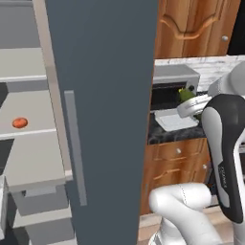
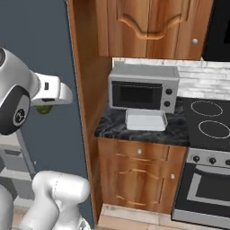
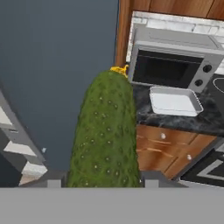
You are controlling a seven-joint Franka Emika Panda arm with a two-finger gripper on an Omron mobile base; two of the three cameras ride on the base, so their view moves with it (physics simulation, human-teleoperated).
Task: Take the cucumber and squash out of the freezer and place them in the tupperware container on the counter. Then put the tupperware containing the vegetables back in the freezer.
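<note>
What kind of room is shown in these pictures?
A home kitchen, rendered: a grey microwave stands on a black marble-look counter over wooden cabinets, beside a black stovetop and a tall open freezer.

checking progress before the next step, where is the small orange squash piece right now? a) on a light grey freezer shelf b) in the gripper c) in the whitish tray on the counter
a: the small orange squash piece lies on a light grey freezer shelf, while the gripper holds the green cucumber.

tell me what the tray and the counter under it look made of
Tupperware container: looks like matte whitish-grey plastic, with rounded corners and a low moulded rim, though it could be metal. Counter: looks like polished black stone, marble-like, going by the white veining.
</note>
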